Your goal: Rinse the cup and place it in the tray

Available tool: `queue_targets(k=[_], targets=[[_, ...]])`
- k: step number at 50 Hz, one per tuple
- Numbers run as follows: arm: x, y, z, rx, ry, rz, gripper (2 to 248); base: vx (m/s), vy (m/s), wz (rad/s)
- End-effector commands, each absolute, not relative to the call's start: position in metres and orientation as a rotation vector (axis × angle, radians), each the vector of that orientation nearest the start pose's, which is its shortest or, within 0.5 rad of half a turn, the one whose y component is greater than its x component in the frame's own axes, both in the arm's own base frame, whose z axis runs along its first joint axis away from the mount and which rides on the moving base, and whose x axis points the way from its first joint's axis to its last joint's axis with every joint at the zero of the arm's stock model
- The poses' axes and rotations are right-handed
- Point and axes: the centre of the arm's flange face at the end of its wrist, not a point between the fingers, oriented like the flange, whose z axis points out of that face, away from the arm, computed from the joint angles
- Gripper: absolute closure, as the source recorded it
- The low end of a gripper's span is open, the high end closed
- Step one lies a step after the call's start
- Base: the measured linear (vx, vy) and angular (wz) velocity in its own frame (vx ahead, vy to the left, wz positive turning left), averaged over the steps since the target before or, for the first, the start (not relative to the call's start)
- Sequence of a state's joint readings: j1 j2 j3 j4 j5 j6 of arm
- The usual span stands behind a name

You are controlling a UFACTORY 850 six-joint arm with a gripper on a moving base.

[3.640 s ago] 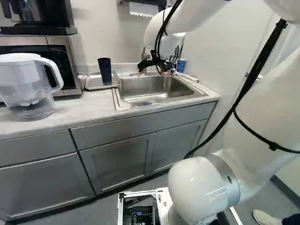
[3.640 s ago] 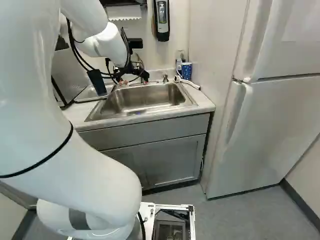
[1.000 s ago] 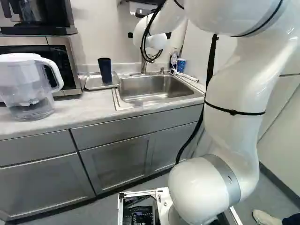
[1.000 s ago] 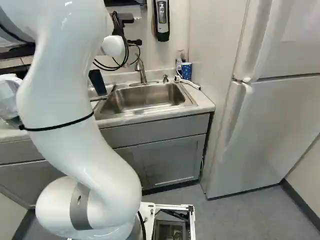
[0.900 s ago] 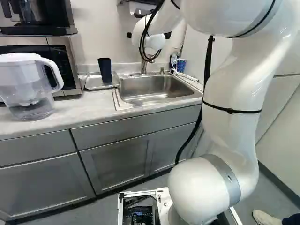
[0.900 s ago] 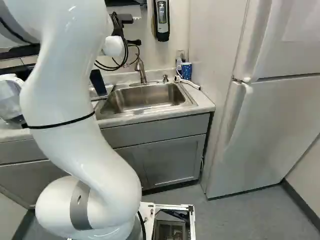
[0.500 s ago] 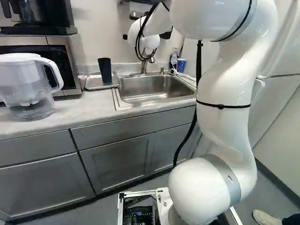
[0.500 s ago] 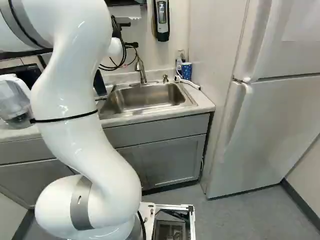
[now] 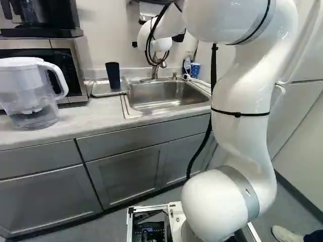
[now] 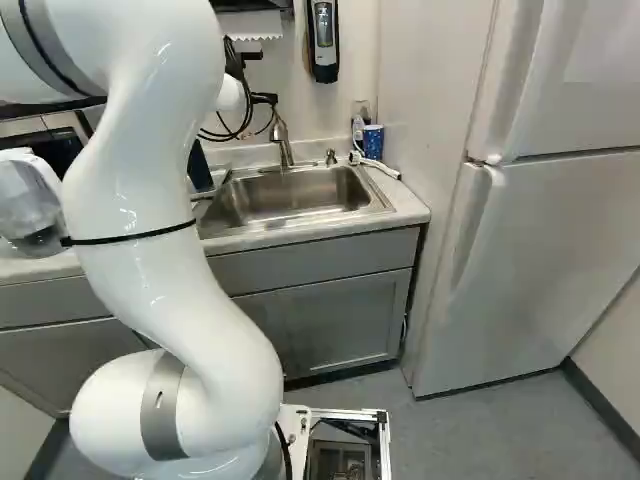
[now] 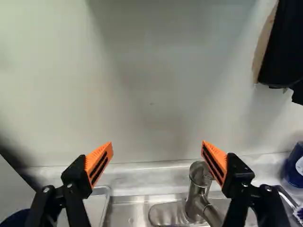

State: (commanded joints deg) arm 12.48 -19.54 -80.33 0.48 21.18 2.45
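Fingers spread, dark cup in the tray

The gripper's (image 10: 265,98) fingers stand apart, facing the wall (image 11: 151,85) above the faucet (image 11: 193,194). The dark cup (image 9: 113,75) stands in the tray (image 9: 97,91) beside the sink (image 9: 164,96); its inside is hidden. The patterned cup (image 10: 373,141) is behind the sink, contents unseen. A clear pitcher (image 9: 30,88) stands on the counter (image 9: 81,118).

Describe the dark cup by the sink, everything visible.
Cup: tall, plain, very dark blue, no handle visible, narrowing from rim to foot; looks like plastic. Stands upright, mouth up, on the metal-looking tray, towards its sink side, between microwave and sink. Only the tray appears to touch it; the open tool doesn't hold it. Can't tell whether it's wet or holds anything.
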Motion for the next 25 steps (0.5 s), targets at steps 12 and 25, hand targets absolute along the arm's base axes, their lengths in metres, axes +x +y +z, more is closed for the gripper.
queue_targets(k=[12, 25], targets=[[0.643, 0.146, 0.639, -2.284, -0.196, -1.886, 3, 0.0, 0.0, 0.0], [0.632, 0.146, 0.636, -2.324, -0.203, -1.84, 3, 0.0, 0.0, 0.0]])
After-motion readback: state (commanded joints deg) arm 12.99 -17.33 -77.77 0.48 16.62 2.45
